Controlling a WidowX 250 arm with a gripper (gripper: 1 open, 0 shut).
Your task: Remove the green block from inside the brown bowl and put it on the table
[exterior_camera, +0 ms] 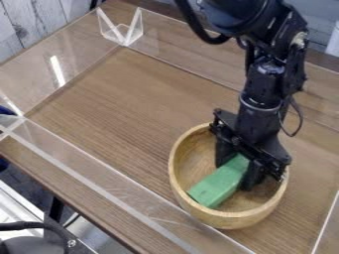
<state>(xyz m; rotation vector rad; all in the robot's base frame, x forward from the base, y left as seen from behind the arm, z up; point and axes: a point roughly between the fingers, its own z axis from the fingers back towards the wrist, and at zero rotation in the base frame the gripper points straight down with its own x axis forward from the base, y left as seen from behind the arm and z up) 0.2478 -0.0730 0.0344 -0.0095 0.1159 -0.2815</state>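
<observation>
Reaching straight down into the brown bowl [233,181], the robot's black gripper [252,164] is clamped on the upper end of the green block [217,185], whose lower end lies against the bowl's inner floor near the front wall. The task appears to be at its opening stage: the grip looks made, but the block is not yet lifted clear and nothing has been placed on the counter [133,94]. What is left, by this view, is raising the block above the thick rim, carrying it sideways and setting it down. The bowl sits near the counter's front right corner, close to the low clear acrylic wall [79,179] along the near edge. Open wood-grain surface stretches to the left and toward the back, where a small clear stand [122,27] sits well apart.
</observation>
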